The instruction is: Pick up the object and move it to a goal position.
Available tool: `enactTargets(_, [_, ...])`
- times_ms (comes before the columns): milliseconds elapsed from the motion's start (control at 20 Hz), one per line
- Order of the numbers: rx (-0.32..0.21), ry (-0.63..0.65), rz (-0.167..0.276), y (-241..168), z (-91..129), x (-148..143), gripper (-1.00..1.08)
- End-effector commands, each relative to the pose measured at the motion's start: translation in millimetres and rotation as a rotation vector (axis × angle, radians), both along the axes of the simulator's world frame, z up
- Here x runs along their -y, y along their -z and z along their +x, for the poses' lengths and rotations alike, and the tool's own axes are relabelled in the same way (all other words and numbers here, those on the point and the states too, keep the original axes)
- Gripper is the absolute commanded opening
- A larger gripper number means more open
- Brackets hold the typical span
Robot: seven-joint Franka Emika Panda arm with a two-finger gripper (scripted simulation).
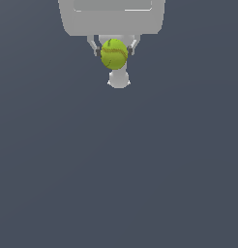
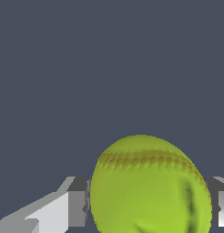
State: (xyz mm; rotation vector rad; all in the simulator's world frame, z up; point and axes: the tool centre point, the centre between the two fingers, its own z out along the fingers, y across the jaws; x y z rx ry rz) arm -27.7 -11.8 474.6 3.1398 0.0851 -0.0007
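Observation:
The object is a small yellow-green ball point(image 1: 114, 53) with thin darker seam lines. It sits between the two fingers of my white gripper point(image 1: 114, 50), high in the exterior view. One finger presses each side of it, so the gripper is shut on the ball. In the wrist view the ball point(image 2: 150, 186) fills the space between the grey finger pads point(image 2: 77, 207), touching both. Part of the arm point(image 1: 118, 78) shows below the ball in the exterior view.
The gripper's broad white body point(image 1: 112, 17) spans the upper edge of the exterior view. Behind everything lies a plain dark blue-grey surface point(image 1: 119, 169).

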Motion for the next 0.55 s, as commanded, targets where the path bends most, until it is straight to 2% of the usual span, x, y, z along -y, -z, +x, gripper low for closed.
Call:
enactTargets(0, [0.000, 0.000, 0.000, -14.2, -1.9, -2.1, -1.00])
enactTargets(500, [0.000, 0.000, 0.000, -34.0, -3.3, -5.0, -1.00])
